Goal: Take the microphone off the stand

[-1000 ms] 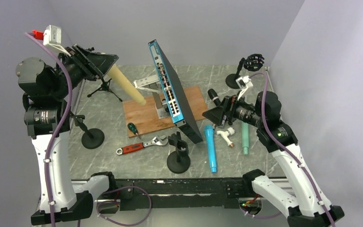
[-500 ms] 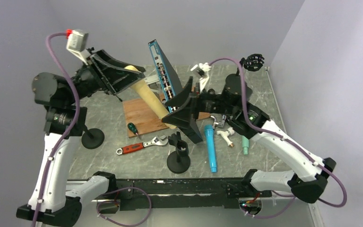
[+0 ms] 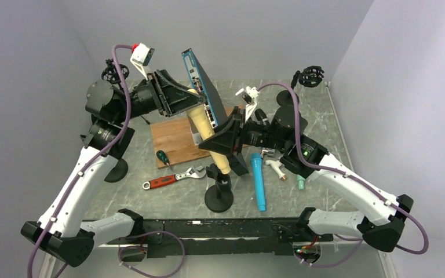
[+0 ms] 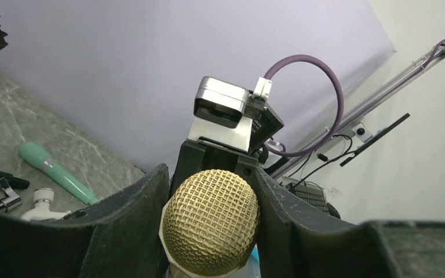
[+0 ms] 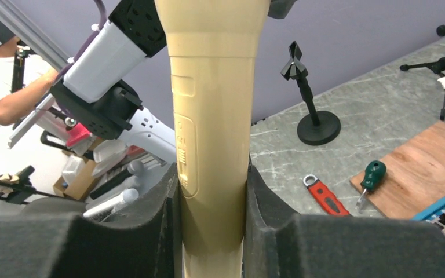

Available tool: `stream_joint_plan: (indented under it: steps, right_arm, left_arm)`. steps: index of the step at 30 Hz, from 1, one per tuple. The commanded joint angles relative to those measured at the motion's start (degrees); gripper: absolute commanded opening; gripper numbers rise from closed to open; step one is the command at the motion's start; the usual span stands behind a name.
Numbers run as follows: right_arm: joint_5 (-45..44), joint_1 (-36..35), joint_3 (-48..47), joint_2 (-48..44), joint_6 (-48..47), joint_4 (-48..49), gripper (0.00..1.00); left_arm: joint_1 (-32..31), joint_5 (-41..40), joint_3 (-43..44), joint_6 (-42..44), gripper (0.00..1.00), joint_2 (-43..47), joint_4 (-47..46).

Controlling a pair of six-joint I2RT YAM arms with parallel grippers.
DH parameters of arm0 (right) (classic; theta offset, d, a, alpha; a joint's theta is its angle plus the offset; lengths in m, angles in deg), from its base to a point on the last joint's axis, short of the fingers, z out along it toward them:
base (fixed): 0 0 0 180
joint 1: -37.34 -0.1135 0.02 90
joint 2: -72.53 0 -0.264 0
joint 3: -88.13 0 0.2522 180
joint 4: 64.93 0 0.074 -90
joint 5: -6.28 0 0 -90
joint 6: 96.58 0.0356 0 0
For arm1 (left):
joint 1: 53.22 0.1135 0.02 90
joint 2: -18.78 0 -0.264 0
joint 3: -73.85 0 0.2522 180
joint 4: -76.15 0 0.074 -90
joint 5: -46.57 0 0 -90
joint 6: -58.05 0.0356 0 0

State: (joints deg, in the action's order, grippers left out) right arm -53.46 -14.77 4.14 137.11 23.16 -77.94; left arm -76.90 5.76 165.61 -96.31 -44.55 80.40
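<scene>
The gold microphone [image 3: 211, 136] hangs slanted over the middle of the table. Its mesh head [image 4: 210, 229] sits between the fingers of my left gripper [image 4: 208, 176], which is shut on it. My right gripper [image 5: 212, 174] is shut on the smooth body [image 5: 211, 116] lower down, both pads pressed against it. From above, the left gripper [image 3: 188, 107] holds the upper end and the right gripper [image 3: 217, 139] the middle. The tail end hangs just above the clip of the black round-based stand [image 3: 219, 194]; whether they touch I cannot tell.
A blue network switch [image 3: 200, 72] leans on a wooden board [image 3: 174, 139] right behind the microphone. A red wrench [image 3: 165, 180], green screwdriver [image 3: 162, 156], blue tube [image 3: 258, 182] and white fitting [image 3: 276, 168] lie around the stand. Other black stands are at the left [image 3: 114, 169] and back right [image 3: 310, 78].
Both arms swung in to the centre. The left carried the microphone from the far left to over the stand, turning it steeper. The right gripper went from open to shut on its body.
</scene>
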Motion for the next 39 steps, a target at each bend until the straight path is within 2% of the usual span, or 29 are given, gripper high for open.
stream_joint_plan:
  steps: [1, 2, 3, 5, 6, 7, 11, 14, 18, 22, 29, 33, 36, 39]
  right_arm:
    - [-4.76, -0.19, 1.26, -3.99, -2.8, 4.38, 0.07]
    - [-6.21, -0.19, 1.73, -4.8, -3.33, 4.02, 0.0]
    - [-8.06, -0.24, 1.98, -5.41, -3.91, 3.18, 0.0]
    - [-12.09, -0.18, 1.59, -6.51, -5.29, 0.31, 0.0]
    - [-14.53, -0.19, 0.88, -6.78, -6.27, -2.08, 0.0]
    - [-17.25, -0.2, -0.03, -7.09, -7.25, -4.99, 0.0]
    - [-35.27, -0.18, -3.67, -8.73, -11.16, -17.08, 0.0]
    - [-48.95, -0.03, -3.45, -11.36, -15.92, -22.18, 0.0]
    - [-66.25, 1.73, -4.02, -12.85, -21.58, -28.85, 0.0]
    - [-76.02, 6.31, 0.83, -15.71, -27.56, -28.06, 0.0]
    - [-77.01, 24.97, 6.36, -13.74, -33.15, -30.62, 0.0]
    - [-71.43, 31.95, 9.81, -8.43, -38.29, -31.49, 0.0]
    - [-66.41, 37.94, 10.62, -2.19, -38.0, -32.98, 0.0]
    - [-64.55, 41.48, 12.17, 2.42, -37.19, -30.44, 0.0]
  left_arm:
    - [-2.34, -3.53, 1.03, 1.21, 0.0, -0.77, -2.07]
    - [-2.43, -3.64, 2.0, 2.46, 0.06, -1.09, -0.35]
    - [-2.5, -3.93, 2.92, 4.15, 0.23, -1.36, 1.97]
    - [-2.48, -5.98, 4.84, 8.26, 0.65, -1.02, 7.37]
    - [-2.51, -7.26, 5.76, 11.8, 0.9, -0.61, 10.5]
    - [-2.51, -8.69, 6.94, 14.62, 0.98, -0.22, 14.3]
    - [-2.49, -17.05, 11.54, 26.29, 0.99, 1.68, 28.07]
    - [-2.51, -24.45, 12.82, 32.77, 0.99, 3.69, 34.46]
    - [-2.51, -33.12, 10.44, 38.56, 0.99, 7.2, 37.29]
    - [-2.51, -39.14, 7.91, 43.07, 0.99, 9.54, 38.73]
    - [-2.38, -45.4, 4.31, 53.26, 0.99, 11.09, 37.82]
    - [-2.46, -48.98, 0.42, 55.78, 0.99, 12.53, 35.96]
    - [-2.36, -54.4, -4.74, 57.01, 0.99, 15.09, 33.0]
    - [-3.08, -60.67, -7.51, 58.06, 1.0, 17.49, 32.7]
